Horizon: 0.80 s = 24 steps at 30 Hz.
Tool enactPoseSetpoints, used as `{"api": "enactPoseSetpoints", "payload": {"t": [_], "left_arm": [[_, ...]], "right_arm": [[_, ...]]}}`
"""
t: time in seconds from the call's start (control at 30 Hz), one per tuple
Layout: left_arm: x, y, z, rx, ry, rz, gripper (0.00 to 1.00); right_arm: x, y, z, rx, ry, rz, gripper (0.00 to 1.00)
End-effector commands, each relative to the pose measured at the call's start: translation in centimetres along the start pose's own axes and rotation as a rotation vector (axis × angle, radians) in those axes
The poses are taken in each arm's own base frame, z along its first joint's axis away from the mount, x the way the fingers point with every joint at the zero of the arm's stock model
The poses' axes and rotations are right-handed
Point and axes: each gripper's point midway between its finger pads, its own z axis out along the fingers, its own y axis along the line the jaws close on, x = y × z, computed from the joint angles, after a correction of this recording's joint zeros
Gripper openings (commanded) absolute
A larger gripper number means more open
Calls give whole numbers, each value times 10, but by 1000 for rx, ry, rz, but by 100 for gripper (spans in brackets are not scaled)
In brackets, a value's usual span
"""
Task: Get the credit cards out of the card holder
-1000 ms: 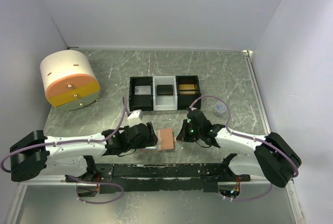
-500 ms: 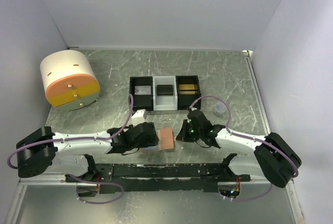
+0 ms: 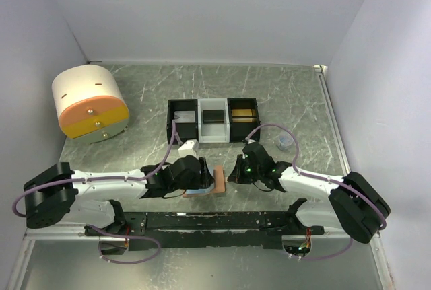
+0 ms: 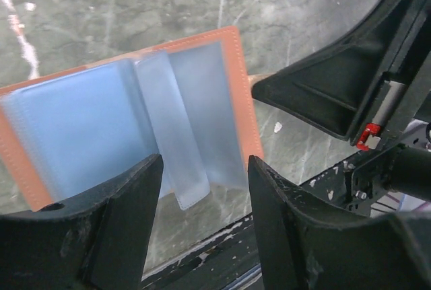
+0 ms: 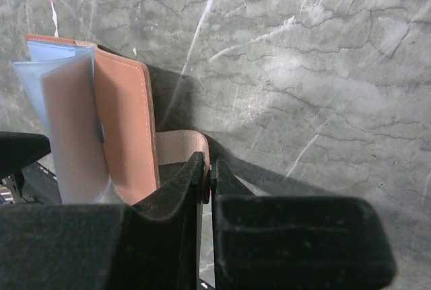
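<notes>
The salmon-orange card holder (image 3: 218, 181) stands open near the table's front edge, with its light blue inner sleeves (image 4: 87, 128) fanned out. My left gripper (image 3: 201, 182) is open, its jaws spread just over the blue sleeves (image 4: 205, 189) and holding nothing. My right gripper (image 3: 234, 174) is shut on the holder's beige strap (image 5: 176, 147), pinched at the fingertips (image 5: 209, 172). It also shows in the left wrist view (image 4: 337, 95). I cannot make out any card in the sleeves.
A black-and-white three-compartment tray (image 3: 212, 120) with flat items in it stands behind the grippers. A white and orange drum-shaped box (image 3: 91, 103) sits at the far left. A small clear cup (image 3: 285, 142) is right of the tray. The black base rail (image 3: 215, 221) runs along the front edge.
My left gripper has moved right, over the holder. The holder was already open; its blue sleeves have shifted right, over part of the orange cover. The right gripper stayed put.
</notes>
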Motion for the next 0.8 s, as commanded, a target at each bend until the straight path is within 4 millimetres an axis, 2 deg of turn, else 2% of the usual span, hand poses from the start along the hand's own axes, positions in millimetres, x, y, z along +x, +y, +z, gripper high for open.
{"api": "enactPoseSetpoints", "payload": {"t": [0.0,0.23,0.33,0.5,0.77], "left_arm": [[0,-39,6,141,28,14,64],[13,-52,17,203,74,10,71],[17,-54,19,221,90,7,76],[16,-65,12,312,77,-9,85],[18,-68,12,340,77,-9,86]], "right_arm": [[22,-27,-3,92,63,11,1],[9,-7,-13,28,37,-7,15],[-2,-1,-21,32,5,-19,27],[-20,8,-34,51,-36,-45,33],[-35,19,-45,48,-71,-51,41]]}}
